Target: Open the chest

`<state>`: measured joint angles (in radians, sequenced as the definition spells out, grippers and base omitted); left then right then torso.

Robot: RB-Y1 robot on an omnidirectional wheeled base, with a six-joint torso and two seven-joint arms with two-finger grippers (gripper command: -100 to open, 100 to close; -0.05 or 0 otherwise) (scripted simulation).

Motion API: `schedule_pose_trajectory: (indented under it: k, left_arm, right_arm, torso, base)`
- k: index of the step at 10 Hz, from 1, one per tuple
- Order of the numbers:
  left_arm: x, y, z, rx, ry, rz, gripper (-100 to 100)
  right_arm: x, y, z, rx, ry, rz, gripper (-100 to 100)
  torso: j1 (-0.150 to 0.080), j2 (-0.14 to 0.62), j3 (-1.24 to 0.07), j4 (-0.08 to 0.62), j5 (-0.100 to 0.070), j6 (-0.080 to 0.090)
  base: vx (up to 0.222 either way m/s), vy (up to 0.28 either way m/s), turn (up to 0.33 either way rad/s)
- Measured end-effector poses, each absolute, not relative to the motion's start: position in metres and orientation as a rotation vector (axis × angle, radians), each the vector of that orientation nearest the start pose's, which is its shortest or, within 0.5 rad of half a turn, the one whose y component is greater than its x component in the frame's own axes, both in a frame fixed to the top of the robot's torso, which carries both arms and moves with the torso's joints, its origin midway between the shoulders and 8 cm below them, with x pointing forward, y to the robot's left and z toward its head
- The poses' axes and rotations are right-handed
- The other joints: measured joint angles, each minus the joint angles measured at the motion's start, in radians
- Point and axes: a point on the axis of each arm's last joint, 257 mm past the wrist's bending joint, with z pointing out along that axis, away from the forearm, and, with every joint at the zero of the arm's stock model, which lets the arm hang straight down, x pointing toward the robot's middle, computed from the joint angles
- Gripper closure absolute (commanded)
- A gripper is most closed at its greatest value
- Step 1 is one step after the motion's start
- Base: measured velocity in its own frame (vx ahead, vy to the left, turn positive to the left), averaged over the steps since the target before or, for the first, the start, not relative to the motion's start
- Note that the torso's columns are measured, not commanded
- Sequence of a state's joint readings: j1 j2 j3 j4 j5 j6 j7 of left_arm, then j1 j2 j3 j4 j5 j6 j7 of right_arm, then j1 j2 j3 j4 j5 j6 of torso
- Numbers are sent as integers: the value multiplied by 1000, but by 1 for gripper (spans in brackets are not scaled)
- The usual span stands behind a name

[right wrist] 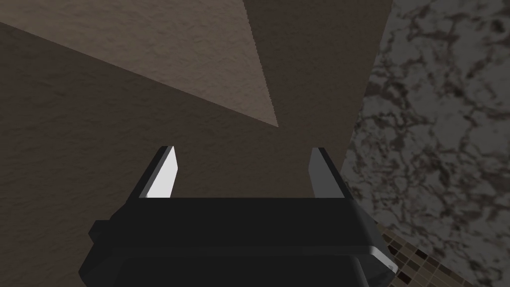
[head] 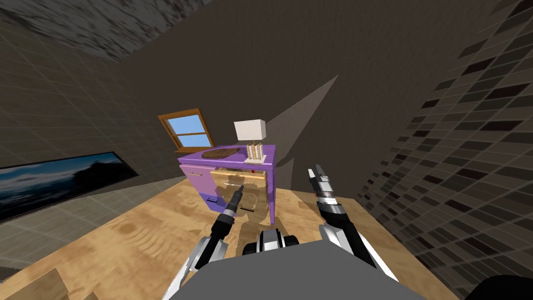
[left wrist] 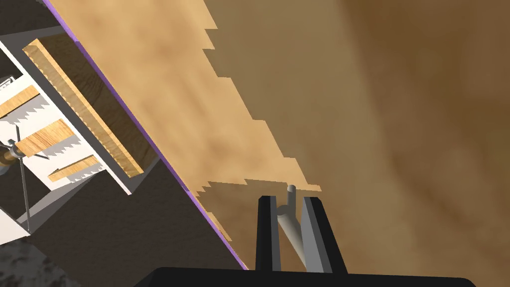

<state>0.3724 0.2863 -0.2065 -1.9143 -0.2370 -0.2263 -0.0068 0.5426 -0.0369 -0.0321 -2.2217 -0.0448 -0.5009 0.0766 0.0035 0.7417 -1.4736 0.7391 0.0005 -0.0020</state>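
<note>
A purple chest (head: 193, 180) with tan wood-grain fronts stands on the wooden floor ahead of me. My left gripper (head: 241, 191) is at its tan front panel (left wrist: 164, 74). In the left wrist view, the left gripper (left wrist: 289, 200) has its fingers shut on a thin grey bar handle (left wrist: 293, 234) mounted on that panel. The panel's purple edge (left wrist: 149, 144) runs diagonally beside the hand. My right gripper (head: 316, 172) hangs in the air to the right of the chest, and its fingers (right wrist: 164, 174) stand wide open around nothing.
On the chest's top sit a white-shaded lamp (head: 250, 133) with a slatted wooden base (left wrist: 45, 139) and a round brown mat (head: 220, 153). A wood-framed window (head: 186, 130) is behind the chest. A tiled wall (head: 458, 172) rises on the right.
</note>
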Motion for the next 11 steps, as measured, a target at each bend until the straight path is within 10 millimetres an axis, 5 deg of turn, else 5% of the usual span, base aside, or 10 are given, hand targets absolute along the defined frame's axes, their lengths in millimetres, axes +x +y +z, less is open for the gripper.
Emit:
schedule_pose_trajectory:
  k: [6,7,11]
  left_arm:
    - [412,187,-194,-632,1417,-1121,100]
    - [411,186,-196,-634,1422,-1121,-100]
    - [400,185,-180,-632,1425,-1121,-100]
  right_arm:
    - [348,-301,-14,702,698,1189,0]
    - [348,-301,-15,702,698,1189,0]
    - [348,-301,-15,702,698,1189,0]
  torso:
    - [0,-3,-2,0,0,0]
    - [-3,-8,-5,0,-1,1]
    - [-4,-6,-4,-1,-1,3]
  base:
    - [-134,51,22]
    - [-9,3,4]
    - [39,-4,11]
